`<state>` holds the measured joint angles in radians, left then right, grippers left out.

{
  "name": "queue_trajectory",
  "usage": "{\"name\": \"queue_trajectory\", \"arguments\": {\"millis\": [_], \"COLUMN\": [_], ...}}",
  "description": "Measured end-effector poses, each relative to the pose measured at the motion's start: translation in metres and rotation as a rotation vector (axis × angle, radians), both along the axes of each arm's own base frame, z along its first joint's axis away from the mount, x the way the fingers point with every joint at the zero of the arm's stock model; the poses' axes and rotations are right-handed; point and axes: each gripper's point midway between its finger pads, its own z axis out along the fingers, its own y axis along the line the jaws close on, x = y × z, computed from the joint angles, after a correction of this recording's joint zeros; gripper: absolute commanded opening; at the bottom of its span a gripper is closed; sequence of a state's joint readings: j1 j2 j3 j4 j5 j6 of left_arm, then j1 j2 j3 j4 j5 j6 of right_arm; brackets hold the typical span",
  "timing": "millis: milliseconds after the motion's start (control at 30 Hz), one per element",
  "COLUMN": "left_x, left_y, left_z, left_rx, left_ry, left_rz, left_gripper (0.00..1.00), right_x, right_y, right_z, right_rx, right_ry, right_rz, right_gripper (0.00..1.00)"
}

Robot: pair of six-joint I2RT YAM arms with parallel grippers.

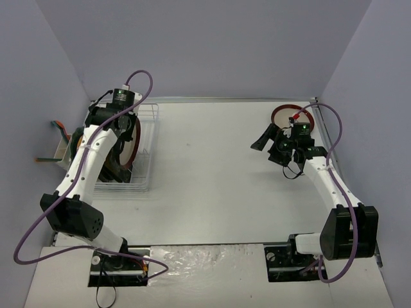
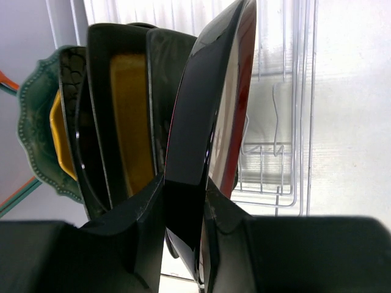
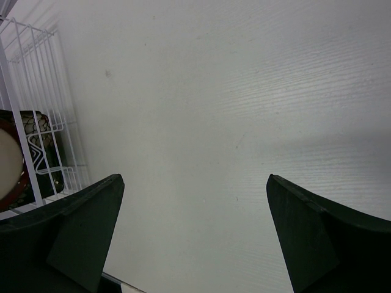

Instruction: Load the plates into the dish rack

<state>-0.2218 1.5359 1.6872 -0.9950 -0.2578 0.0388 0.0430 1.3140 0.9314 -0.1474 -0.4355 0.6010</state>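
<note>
My left gripper (image 2: 186, 183) is shut on the rim of a round plate (image 2: 208, 104) with a dark underside and red rim. It holds the plate on edge inside the white wire dish rack (image 2: 275, 171), which stands at the table's left (image 1: 151, 147). Beside it stand several plates: square black ones (image 2: 98, 122), a black-amber one (image 2: 131, 116), a yellow one (image 2: 58, 140) and a scalloped teal one (image 2: 30, 116). My right gripper (image 1: 270, 146) is open and empty over bare table (image 3: 195, 183). A red-rimmed plate (image 1: 287, 114) lies behind it.
The rack's right part (image 2: 269, 73) holds no plates. In the right wrist view the rack (image 3: 43, 110) and a cream red-rimmed plate (image 3: 7, 165) show at the far left. An orange-edged object (image 1: 58, 127) sits left of the rack. Walls close in the table.
</note>
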Motion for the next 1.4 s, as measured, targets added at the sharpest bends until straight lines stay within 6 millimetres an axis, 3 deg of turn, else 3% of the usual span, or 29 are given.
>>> {"name": "queue_trajectory", "arguments": {"millis": [367, 1400], "left_x": [0.001, -0.009], "left_y": [0.001, 0.014], "left_z": [-0.005, 0.013], "left_rx": [0.001, -0.011], "left_ry": [-0.043, -0.121], "left_rz": [0.015, 0.108], "left_gripper": [0.0, 0.0], "right_x": [-0.002, -0.007], "right_y": [-0.002, -0.004], "right_z": [-0.004, -0.013], "right_rx": [0.001, 0.011], "right_ry": [0.012, 0.036], "right_rz": [-0.003, -0.005], "right_gripper": [1.0, 1.0]}}
